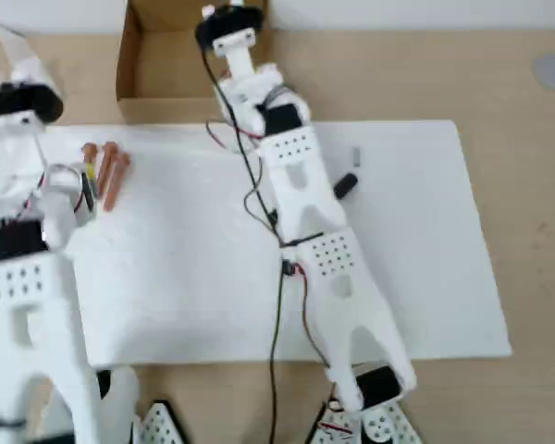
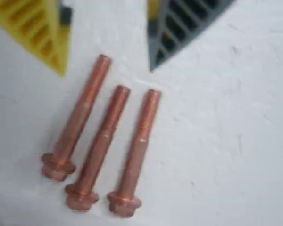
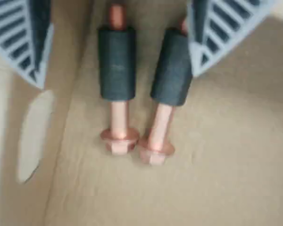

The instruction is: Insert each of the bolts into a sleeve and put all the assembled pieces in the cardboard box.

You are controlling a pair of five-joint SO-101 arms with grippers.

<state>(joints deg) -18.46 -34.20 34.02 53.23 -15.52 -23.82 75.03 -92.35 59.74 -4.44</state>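
Sheet (image 1: 398, 277) on counter (image 1: 518, 185). Cardboard box (image 1: 127, 65) behind sheet's far edge, toward left. Three bolts (image 2: 104, 146) side by side on sheet's left end, left end effector (image 2: 106, 69) over their tips. Sleeve (image 1: 345, 186) on sheet, right of centre. Two assembled pieces (image 3: 170, 70) side by side in box, right end effector (image 3: 118, 79) above them.

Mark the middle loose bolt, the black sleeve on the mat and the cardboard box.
middle bolt (image 2: 101, 141), left wrist view, mid-shank.
black sleeve (image 1: 345, 186), high view, its middle.
cardboard box (image 1: 126, 55), high view, left wall.
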